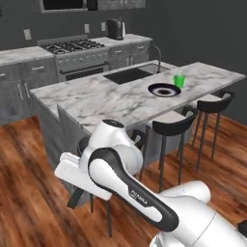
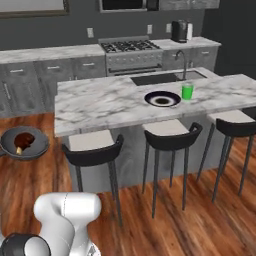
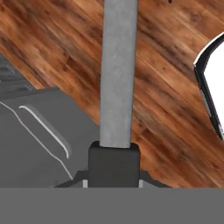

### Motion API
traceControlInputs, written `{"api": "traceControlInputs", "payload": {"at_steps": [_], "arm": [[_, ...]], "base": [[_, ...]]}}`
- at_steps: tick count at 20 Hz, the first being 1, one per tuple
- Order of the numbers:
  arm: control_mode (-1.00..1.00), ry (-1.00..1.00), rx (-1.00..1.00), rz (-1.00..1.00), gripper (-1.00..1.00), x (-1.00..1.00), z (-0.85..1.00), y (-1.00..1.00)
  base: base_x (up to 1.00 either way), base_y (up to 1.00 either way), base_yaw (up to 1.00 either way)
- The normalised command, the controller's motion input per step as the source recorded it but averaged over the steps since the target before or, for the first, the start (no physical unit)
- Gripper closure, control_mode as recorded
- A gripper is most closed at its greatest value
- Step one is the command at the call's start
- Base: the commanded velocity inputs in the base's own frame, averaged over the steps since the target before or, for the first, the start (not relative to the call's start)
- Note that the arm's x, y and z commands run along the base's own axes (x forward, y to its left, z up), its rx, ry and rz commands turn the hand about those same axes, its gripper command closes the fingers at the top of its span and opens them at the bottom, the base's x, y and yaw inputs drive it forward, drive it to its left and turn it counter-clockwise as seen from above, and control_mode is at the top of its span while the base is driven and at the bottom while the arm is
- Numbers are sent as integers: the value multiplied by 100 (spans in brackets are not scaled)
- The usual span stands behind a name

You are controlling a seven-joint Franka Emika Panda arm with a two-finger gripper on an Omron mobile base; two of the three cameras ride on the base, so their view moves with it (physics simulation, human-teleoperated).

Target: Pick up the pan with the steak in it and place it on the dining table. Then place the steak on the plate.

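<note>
1. The pan (image 2: 24, 143) hangs in the air at about nine o'clock in the right base view, low beside the near left corner of the dining table (image 2: 100, 102) and above the wooden floor (image 2: 165, 220).
2. The steak (image 2: 23, 139) lies inside the pan, a dark reddish lump with an orange spot.
3. In the hand view the pan's long handle (image 3: 117, 74) runs straight up from six o'clock toward twelve, and the gripper (image 3: 114, 168) is closed tight around its near end.
4. The plate (image 1: 164, 89) sits flat on the desk at about two o'clock in the left base view, near the front edge, with a green cup (image 1: 179, 80) just beside it on the far right.
5. A built-in sink (image 1: 131, 74) with its faucet (image 1: 156, 53) lies behind the plate.
6. Black stools (image 2: 95, 150) line the near side of the desk.
7. The stove (image 2: 131, 47) stands on the wall counter at twelve o'clock, well apart from the pan.
</note>
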Motion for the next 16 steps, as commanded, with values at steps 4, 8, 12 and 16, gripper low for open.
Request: {"api": "traceControlInputs", "payload": {"at_steps": [4,8,12,16], "arm": [[100,0,0,0,100,0,0,0],[100,0,0,0,100,0,0,0],[100,0,0,0,100,0,0,0],[100,0,0,0,100,0,0,0]], "base": [[22,-69,12],[28,-75,13],[27,-75,13],[26,-75,14]]}}
